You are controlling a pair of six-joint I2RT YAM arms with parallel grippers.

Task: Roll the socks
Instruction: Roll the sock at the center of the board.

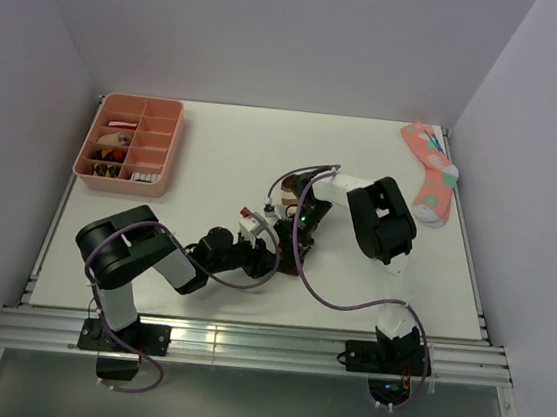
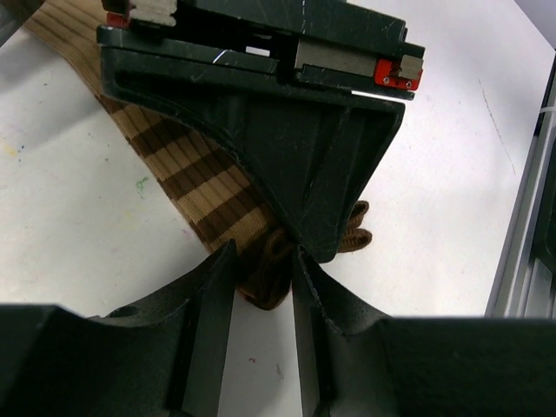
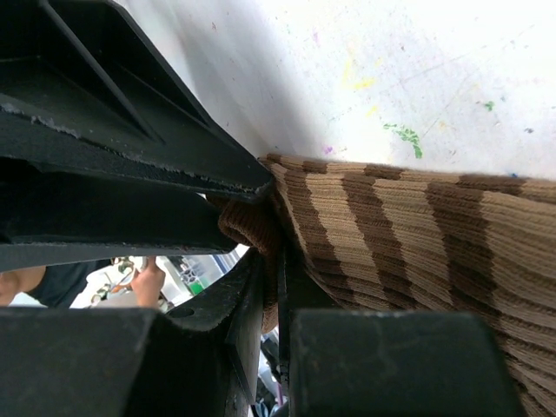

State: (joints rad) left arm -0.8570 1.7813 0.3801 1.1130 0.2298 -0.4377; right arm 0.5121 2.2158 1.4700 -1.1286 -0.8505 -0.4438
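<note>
The brown-and-tan striped sock [image 2: 195, 174] lies on the white table, its dark brown end bunched up. My left gripper [image 2: 263, 261] is closing on that dark end from the near side. My right gripper [image 3: 280, 269] is shut on a fold of the same sock [image 3: 417, 234], right against the left one; its black finger [image 2: 304, 174] comes down onto the sock in the left wrist view. In the top view both grippers meet mid-table, the left gripper [image 1: 270, 251] below the right gripper [image 1: 290, 230], and they hide most of the sock. The white black-striped sock is in the tray.
A pink sock with coloured dots [image 1: 429, 175] lies at the far right edge of the table. A pink compartment tray [image 1: 165, 145] with small items stands at the far left. The table's metal rail [image 2: 526, 261] runs close on the right.
</note>
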